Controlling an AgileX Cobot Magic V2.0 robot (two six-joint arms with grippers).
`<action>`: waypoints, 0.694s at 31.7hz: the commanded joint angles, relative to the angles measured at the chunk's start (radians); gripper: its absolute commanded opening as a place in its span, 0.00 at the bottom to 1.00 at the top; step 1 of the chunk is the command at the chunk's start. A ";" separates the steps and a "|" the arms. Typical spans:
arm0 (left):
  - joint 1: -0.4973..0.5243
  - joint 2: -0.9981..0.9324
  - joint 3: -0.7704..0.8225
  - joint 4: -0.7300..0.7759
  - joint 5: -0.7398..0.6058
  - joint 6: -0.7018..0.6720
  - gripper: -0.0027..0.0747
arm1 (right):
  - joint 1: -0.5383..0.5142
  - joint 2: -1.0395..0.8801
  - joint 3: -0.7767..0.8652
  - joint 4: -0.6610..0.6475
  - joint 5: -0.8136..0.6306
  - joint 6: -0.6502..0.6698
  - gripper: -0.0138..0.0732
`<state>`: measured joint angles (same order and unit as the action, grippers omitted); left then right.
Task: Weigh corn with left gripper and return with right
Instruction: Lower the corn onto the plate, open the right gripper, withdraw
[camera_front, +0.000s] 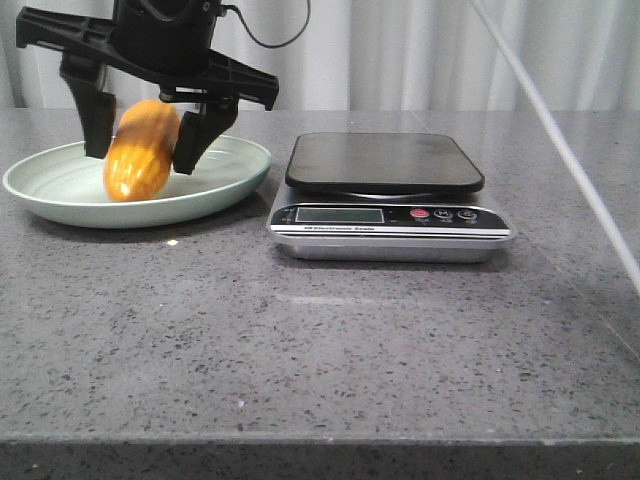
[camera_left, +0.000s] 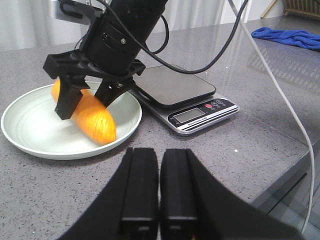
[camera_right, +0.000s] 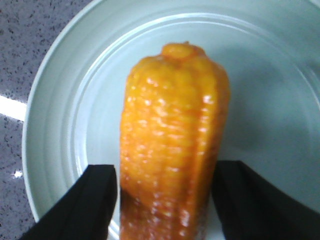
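One corn (camera_front: 135, 165) hangs tilted over the near-left part of the single pale green plate (camera_front: 240, 175), pinched at its upper half by the right gripper (camera_front: 141, 157), whose two black fingers (camera_right: 95, 200) press its sides; the lower tip sits at or just above the plate floor, and no view settles whether it touches. The plate lies near the left edge of the front view, its rim just beside the one scale (camera_front: 385, 160), with only a narrow strip of grey table (camera_front: 320, 350) between them; the scale's dark platform is bare, and a wide stretch of table lies open in front of both, out to the near edge. The left gripper (camera_left: 159, 155) is held out of the front view, its two fingers (camera_left: 142, 185) pressed together with nothing between them. The right arm's upper part is cut off at the top of the front view; the scale's display (camera_front: 340, 215) is too small to read. One pale cable (camera_front: 560, 150) slants across the right side; one blue cloth (camera_left: 290, 36) lies far off.
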<state>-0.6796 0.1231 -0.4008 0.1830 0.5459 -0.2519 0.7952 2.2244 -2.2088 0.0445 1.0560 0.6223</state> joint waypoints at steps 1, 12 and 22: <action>0.000 0.011 -0.025 -0.003 -0.079 -0.003 0.21 | 0.000 -0.070 -0.044 0.001 -0.018 -0.013 0.85; 0.000 0.011 -0.025 -0.003 -0.079 -0.003 0.21 | -0.072 -0.123 -0.203 0.002 0.178 -0.138 0.84; 0.000 0.011 -0.025 -0.003 -0.079 -0.003 0.21 | -0.144 -0.239 -0.193 -0.010 0.276 -0.324 0.84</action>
<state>-0.6796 0.1231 -0.4008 0.1813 0.5440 -0.2519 0.6719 2.0713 -2.3835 0.0525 1.2520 0.3517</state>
